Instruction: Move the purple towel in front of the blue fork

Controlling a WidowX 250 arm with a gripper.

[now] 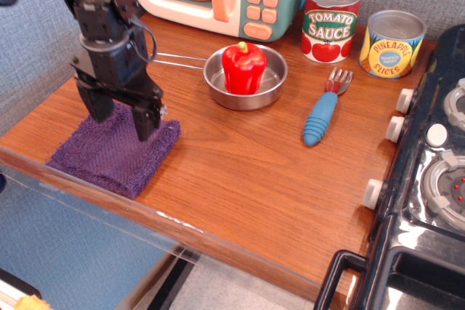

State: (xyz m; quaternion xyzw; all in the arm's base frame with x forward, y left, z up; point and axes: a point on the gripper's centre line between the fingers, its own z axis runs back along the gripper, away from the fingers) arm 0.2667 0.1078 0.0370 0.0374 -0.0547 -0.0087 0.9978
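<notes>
Hand [122, 112] spread open, fingers pointing down over the far part of the purple towel [116, 152], gripping nothing. Towel flat at the front left corner of the wooden desk [240, 172]. Blue fork [324, 110] well apart on the right, tines toward the tomato sauce can [330, 19]. Between them, steel pan [245, 78] with red pepper [243, 67].

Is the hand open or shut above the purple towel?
Open: the hand shows two fingers spread apart over the purple towel, with nothing between them.
</notes>
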